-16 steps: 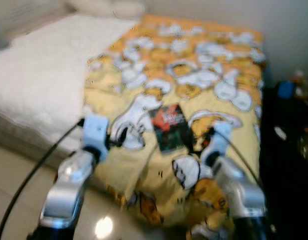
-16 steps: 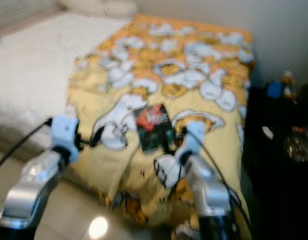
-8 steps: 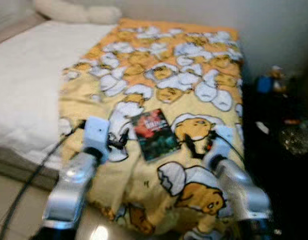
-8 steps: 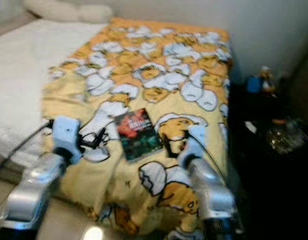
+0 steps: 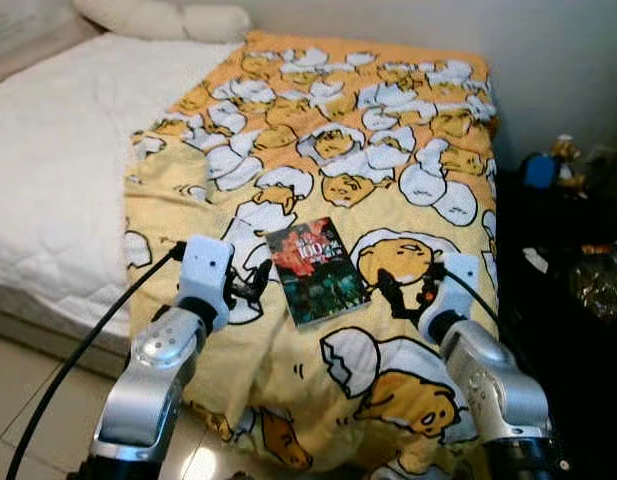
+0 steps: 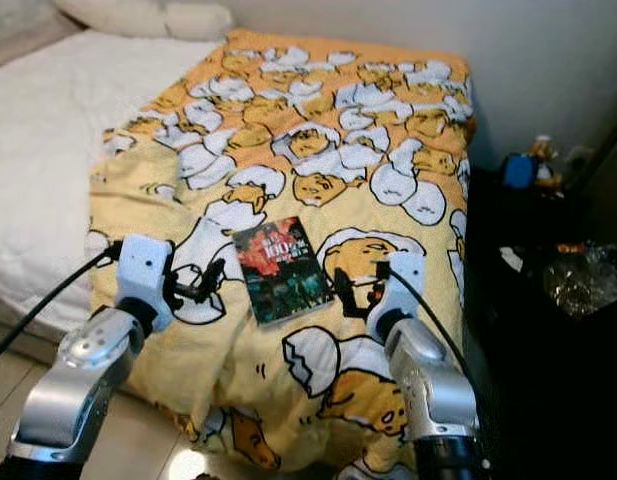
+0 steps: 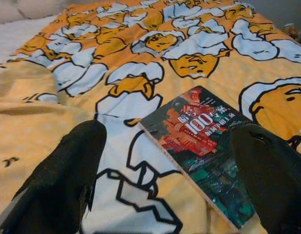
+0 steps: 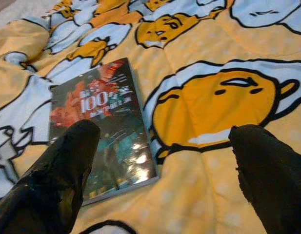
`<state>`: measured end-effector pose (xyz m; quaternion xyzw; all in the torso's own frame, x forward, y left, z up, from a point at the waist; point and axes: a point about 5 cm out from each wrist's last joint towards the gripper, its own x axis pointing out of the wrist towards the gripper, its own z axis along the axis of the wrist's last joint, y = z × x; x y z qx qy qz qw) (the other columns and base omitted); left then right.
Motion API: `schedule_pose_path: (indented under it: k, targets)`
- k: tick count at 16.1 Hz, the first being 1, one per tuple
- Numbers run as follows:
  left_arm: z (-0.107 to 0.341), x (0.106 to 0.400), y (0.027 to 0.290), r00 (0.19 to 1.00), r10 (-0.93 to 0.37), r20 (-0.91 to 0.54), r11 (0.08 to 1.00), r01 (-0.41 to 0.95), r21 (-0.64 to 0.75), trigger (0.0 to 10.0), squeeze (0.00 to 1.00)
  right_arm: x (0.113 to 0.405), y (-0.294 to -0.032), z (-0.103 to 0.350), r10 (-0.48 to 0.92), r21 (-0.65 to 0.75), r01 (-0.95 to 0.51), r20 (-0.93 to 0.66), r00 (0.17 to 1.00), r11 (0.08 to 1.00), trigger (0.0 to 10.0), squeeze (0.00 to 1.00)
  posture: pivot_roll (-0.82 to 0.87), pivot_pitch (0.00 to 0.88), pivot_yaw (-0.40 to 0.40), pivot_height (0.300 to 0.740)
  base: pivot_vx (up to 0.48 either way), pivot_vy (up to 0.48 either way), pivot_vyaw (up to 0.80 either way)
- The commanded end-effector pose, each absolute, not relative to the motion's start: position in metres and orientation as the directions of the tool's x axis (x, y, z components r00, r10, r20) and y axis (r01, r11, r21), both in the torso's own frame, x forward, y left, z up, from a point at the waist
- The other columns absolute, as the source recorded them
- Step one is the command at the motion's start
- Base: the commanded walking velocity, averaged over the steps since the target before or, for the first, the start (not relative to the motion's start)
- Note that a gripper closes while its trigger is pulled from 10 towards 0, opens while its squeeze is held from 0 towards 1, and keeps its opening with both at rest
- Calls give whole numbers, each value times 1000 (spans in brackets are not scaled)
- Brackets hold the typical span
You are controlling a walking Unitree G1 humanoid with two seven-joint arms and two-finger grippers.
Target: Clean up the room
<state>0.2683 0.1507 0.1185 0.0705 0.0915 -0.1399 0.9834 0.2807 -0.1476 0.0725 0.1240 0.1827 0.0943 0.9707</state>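
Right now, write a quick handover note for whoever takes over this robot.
Left gripper: open, empty, raised over the bed beside the book's left edge.
Right gripper: open, empty, by the book's right edge.
Book: lies flat on the yellow cartoon blanket, between the two grippers, touched by neither.
Done: arms lined up on either side.
Left: grasp the book and put it away.

A bed [image 5: 48,200] with a white quilted cover carries a yellow blanket [image 5: 388,150] printed with egg cartoons, spread over its right side and hanging off the foot. 1 book [image 5: 316,271] lies flat on the blanket. 2 pale pillows [image 5: 168,20] sit at the head.
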Motion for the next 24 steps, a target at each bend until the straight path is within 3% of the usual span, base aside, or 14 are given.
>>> schedule_pose_path:
  k: [1, 8, 9, 10, 12, 13, 18, 24]
  targets:
    - [120, 268, 152, 946, -255, -200, 952, 282, 121, 10000, 0, 282, -144, 74, 242, 278, -152, -327, 913, 949, 10000, 0, -105, 0, 17, 740, 0, 0, 0]
    - [120, 264, 151, 940, -270, -207, 947, 299, 119, 10000, 0, 289, -144, 70, 245, 273, -152, -345, 906, 950, 10000, 0, -92, 0, 7, 740, 0, 0, 0]
    - [120, 263, 151, 934, -285, -217, 941, 315, 121, 10000, 0, 298, -144, 68, 250, 289, -152, -340, 907, 945, 10000, 718, -87, 0, 12, 740, 0, 0, 0]
    - [120, 262, 150, 922, -313, -226, 931, 346, 120, 10000, 0, 307, -144, 67, 262, 327, -149, -335, 905, 933, 10000, 1000, -82, 0, 19, 740, 0, 0, 0]
    - [124, 256, 148, 872, -422, -248, 881, 459, 114, 10000, 0, 327, -139, 67, 300, 364, -165, -355, 885, 917, 10000, 1000, -78, 0, 37, 740, 0, 0, 0]
    - [126, 252, 147, 843, -470, -263, 855, 509, 104, 10000, 0, 336, -138, 68, 309, 379, -165, -361, 880, 911, 10000, 1000, -74, 59, 44, 740, 0, 0, 0]
    - [132, 236, 150, 761, -569, -312, 786, 614, 65, 10000, 0, 355, -134, 73, 356, 433, -177, -376, 856, 884, 10000, 1000, -27, 164, 23, 740, 0, 0, 0]
    - [140, 219, 162, 728, -579, -366, 769, 638, 53, 10000, 0, 354, -129, 65, 400, 560, -132, -389, 830, 818, 10000, 1000, 39, 228, 1, 740, 0, 0, 0]
